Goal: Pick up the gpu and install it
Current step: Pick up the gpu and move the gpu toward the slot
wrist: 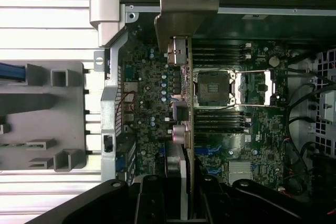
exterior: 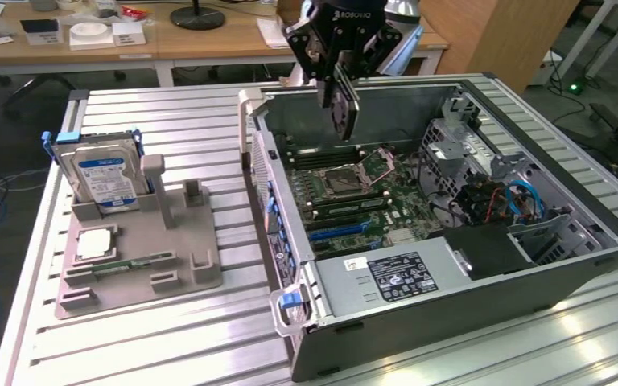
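Exterior view: the tool point(exterior: 341, 76) was seen clenched on the gpu point(exterior: 344, 112), which was held edge-down above the open computer case point(exterior: 449, 314) and clear of the motherboard point(exterior: 368, 205). On the exterior view's left, a grey fixture point(exterior: 170, 257) on the desk point(exterior: 158, 346) carried the hard drive point(exterior: 100, 173) upright and the memory stick point(exterior: 132, 264) standing on its long edge.

Wrist view: the gpu point(wrist: 187, 103) was seen edge-on between the dark fingers point(wrist: 149, 203) of the tool point(wrist: 181, 208). Its metal bracket point(wrist: 186, 3) was at the end away from the tool. The CPU socket point(wrist: 212, 87) was seen just beside the card's line — the motherboard point(wrist: 147, 93) was spread out below.
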Controlling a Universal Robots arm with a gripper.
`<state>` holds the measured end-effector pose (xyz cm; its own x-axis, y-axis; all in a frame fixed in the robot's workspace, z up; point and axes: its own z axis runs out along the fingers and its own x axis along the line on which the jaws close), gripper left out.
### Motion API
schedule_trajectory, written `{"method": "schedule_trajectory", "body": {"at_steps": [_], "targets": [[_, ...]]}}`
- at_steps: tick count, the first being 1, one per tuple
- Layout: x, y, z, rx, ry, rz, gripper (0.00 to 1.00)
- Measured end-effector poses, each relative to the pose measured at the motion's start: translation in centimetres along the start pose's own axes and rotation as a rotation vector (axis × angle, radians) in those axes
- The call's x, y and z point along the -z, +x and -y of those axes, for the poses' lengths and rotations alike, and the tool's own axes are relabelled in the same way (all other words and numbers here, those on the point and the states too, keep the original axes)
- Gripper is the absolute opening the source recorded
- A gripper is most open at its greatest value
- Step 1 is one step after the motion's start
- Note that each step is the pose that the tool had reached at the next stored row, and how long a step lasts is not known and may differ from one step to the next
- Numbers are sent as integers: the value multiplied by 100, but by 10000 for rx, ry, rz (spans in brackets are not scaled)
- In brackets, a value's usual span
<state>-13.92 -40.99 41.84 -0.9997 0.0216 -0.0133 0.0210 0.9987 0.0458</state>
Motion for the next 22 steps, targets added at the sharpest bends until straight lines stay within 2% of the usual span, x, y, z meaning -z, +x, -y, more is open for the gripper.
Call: {"method": "schedule_trajectory", "body": {"at_steps": [22], "targets": [[-3, -197, -4, 0, 0, 0, 28]]}}
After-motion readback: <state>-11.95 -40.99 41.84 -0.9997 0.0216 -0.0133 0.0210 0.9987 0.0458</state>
